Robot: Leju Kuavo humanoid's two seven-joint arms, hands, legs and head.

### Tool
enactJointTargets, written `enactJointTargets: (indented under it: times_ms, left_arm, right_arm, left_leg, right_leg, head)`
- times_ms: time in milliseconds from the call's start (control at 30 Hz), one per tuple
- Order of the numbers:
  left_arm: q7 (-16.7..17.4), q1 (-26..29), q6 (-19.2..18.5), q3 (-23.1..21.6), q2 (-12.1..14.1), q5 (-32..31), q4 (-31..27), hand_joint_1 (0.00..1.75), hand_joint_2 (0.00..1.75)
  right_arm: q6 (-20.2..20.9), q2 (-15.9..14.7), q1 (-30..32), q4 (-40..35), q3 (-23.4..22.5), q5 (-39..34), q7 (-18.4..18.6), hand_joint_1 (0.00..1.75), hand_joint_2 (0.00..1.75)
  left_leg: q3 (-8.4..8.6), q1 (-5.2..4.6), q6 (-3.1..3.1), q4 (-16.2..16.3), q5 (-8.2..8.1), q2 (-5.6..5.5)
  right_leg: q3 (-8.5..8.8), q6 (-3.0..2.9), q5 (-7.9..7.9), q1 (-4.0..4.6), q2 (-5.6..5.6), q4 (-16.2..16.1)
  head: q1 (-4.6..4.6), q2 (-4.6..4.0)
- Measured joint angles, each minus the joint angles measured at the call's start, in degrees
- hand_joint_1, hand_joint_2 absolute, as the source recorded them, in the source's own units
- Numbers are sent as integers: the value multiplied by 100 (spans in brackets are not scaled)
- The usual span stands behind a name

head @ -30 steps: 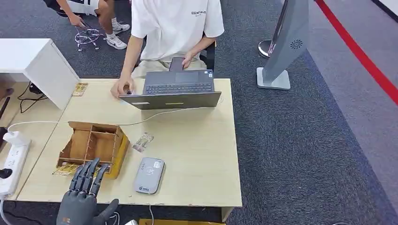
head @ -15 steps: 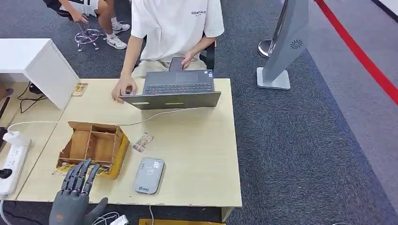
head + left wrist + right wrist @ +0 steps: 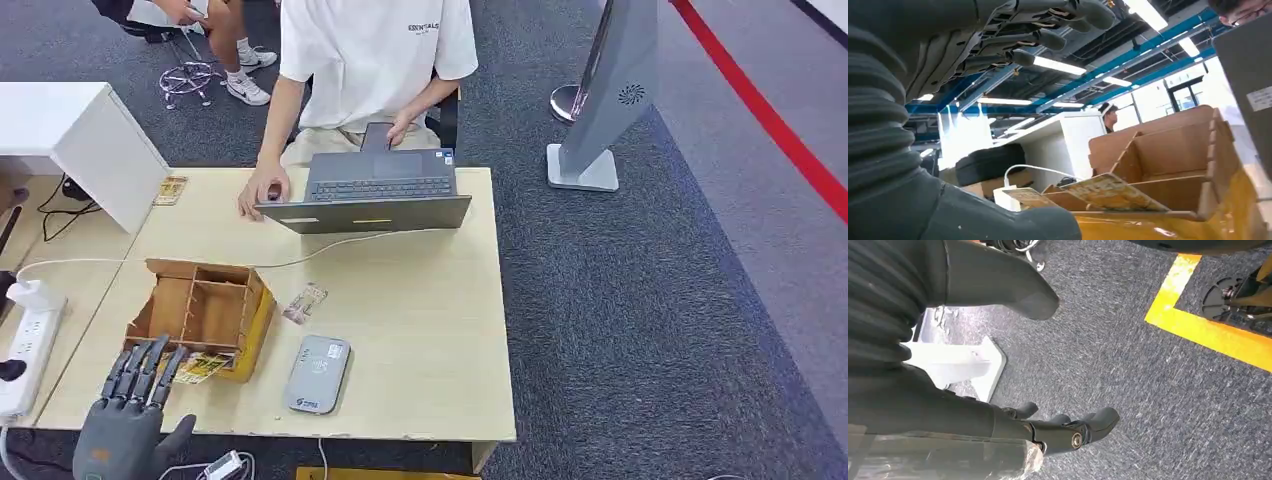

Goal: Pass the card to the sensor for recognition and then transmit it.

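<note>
Card (image 3: 201,366), yellowish w/ print, lies at the near edge of the wooden divided box (image 3: 200,310), tilted, resting on the box's front rim and sticking out toward the robot. In the left wrist view the card (image 3: 1111,192) leans on the front wall of the box (image 3: 1168,150), w/ a second, similar card (image 3: 1030,196) just beside it. Left hand (image 3: 125,415) sits at the near-left table corner, palm down, fingers (image 3: 140,365) straight and spread apart, holding nothing; fingertips are near the card but not touching it as far as the head view shows. In the left wrist view the left hand (image 3: 923,75) has its fingers (image 3: 1058,20) stretched out above the card, thumb below, gap between them.

Grey card reader (image 3: 317,373) lies flat on the table (image 3: 420,330), just right of the box and well apart from the hand. A small clear packet (image 3: 304,302) lies between box and reader, further back. A laptop (image 3: 370,195) stands at the far edge w/ a person in a white shirt (image 3: 375,55) seated behind it, one hand beside it. White power strip (image 3: 25,345) lies at left.

Right hand (image 3: 998,405) hangs over grey carpet (image 3: 1128,355), fingers (image 3: 1083,427) loosely curved, apart from the thumb, nothing held.
</note>
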Motion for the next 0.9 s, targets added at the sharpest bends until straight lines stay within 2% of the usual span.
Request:
enactJointTargets:
  times_ms: [433, 667, 900]
  left_arm:
    - [-667, -467, 15, 978, -551, -158, 851, 0, 175]
    - [-844, -700, 15, 1214, -654, -280, 1155, 0, 175]
    - [-907, -822, 15, 1225, -748, -389, 1281, 0, 175]
  right_arm:
    - [2, -4, -23, 0, 42, 39, 24, 0, 175]
    - [15, -7, -28, 0, 92, 70, 31, 0, 175]
    - [24, -7, -32, 0, 127, 112, 28, 0, 175]
  left_leg:
    - [3, 2, -3, 0, 2, -3]
    - [2, 1, -3, 0, 2, -5]
    - [3, 1, -3, 1, 2, -5]
  right_leg:
    - [2, 0, 0, 2, -2, 0]
    - [1, 0, 0, 1, -5, 0]
    - [-1, 0, 0, 1, -4, 0]
  head:
    - [0, 0]
    - [0, 0]
    - [0, 0]
